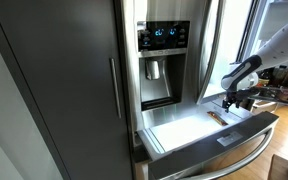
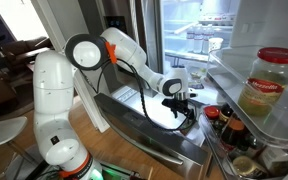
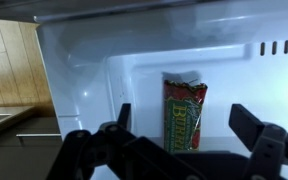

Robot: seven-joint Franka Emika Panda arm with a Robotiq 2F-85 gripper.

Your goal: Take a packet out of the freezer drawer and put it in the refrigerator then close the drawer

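The freezer drawer (image 1: 222,140) is pulled out, with a curved bar handle and a bright white interior; it also shows in an exterior view (image 2: 134,108). In the wrist view a red and green packet (image 3: 184,112) lies flat on the white bottom of the drawer. My gripper (image 3: 187,128) is open, its two black fingers on either side of the packet and apart from it. In both exterior views the gripper (image 1: 231,100) (image 2: 176,101) hangs over the drawer. The refrigerator (image 1: 164,60) stands above with a blue-lit dispenser; one door is open, showing lit shelves (image 2: 199,35).
A dark grey cabinet panel (image 1: 74,85) with a slim handle stands beside the fridge. The open fridge door's bins hold a large jar (image 2: 269,85) and several bottles (image 2: 229,125), close to the arm. The robot's white base (image 2: 93,169) is raised above a wooden floor.
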